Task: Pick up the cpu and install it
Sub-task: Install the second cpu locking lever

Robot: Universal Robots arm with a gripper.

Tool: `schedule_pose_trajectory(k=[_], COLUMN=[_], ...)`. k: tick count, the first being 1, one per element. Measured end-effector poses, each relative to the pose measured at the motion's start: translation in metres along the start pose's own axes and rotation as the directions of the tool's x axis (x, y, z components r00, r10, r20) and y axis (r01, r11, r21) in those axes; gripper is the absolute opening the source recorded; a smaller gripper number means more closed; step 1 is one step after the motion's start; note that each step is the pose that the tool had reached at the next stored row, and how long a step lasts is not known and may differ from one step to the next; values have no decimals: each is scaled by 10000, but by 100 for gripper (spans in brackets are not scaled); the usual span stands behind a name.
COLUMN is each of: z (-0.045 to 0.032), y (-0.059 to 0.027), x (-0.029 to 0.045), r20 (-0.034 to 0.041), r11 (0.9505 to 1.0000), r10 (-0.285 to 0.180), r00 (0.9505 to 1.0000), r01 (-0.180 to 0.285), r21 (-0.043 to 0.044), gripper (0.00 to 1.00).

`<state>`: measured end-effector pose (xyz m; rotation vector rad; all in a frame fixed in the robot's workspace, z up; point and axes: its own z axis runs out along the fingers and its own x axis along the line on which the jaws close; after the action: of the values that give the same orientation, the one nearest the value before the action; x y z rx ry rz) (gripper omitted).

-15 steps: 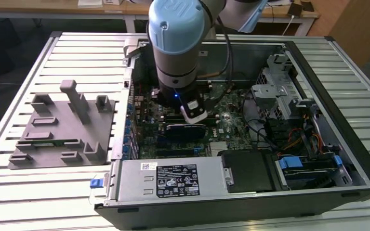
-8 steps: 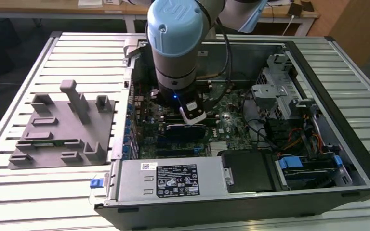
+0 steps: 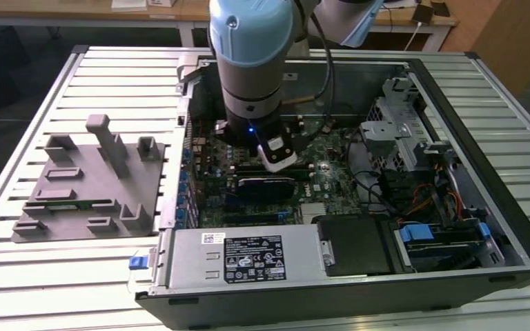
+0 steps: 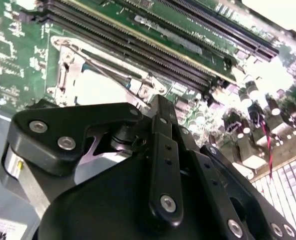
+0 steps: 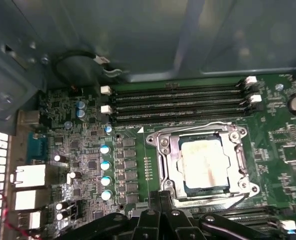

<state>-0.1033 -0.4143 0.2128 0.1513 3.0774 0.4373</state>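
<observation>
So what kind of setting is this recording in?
Probably a lab or workshop bench for PC assembly: an open computer case lies on a slatted metal table, a grey fixture block beside it, wooden desks behind.

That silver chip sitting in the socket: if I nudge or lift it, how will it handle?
The cpu looks like a thin, flat square with a metal top, so probably stiff and light, with no tendency to roll. It lies inside the socket frame, which likely blocks sideways pushes; lifting straight up seems safer. The smooth top may be slippery, and the socket beneath is probably delicate.
</observation>
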Motion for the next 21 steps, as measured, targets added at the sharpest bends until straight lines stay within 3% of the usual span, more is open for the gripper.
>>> schedule_pose_trajectory(k=[10, 15, 18, 21], z=[-271, -326, -330, -328], y=[79, 98, 106, 111], x=[-5, -34, -96, -158], r20=[-1, 3, 0, 10], r11=[10000, 10000, 9999, 9996], r10=[-1, -3, 6, 22], r00=[10000, 10000, 10000, 10000], r01=[1, 3, -6, -22], r21=[0, 33, 114, 266], gripper=[11, 11, 11, 11])
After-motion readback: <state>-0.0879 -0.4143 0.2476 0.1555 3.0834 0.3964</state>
